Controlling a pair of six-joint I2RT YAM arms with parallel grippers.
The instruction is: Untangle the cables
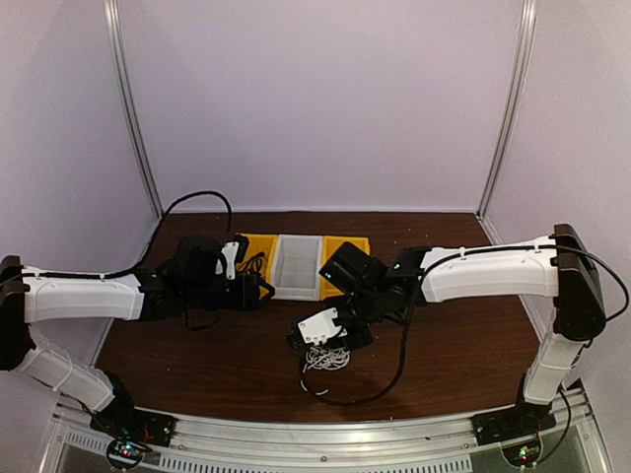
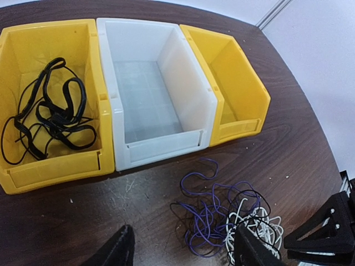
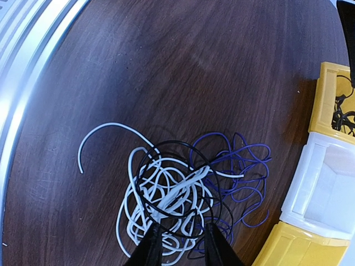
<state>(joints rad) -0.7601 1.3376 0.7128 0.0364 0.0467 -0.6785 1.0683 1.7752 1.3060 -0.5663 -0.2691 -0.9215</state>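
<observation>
Thin white, black and purple cables (image 3: 183, 188) lie tangled just before the white plastic bin (image 2: 147, 100), the right gripper (image 3: 183, 230) partly apart astride their white loops, the left gripper (image 2: 183, 235) spread wide, empty, before that bin too.

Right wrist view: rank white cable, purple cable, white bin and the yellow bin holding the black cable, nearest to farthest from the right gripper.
1. white cable, right at the right gripper, bottom centre.
2. purple cable, tangled just to its right.
3. white bin, at the right edge.
4. yellow bin with the black cable, upper right corner.
</observation>
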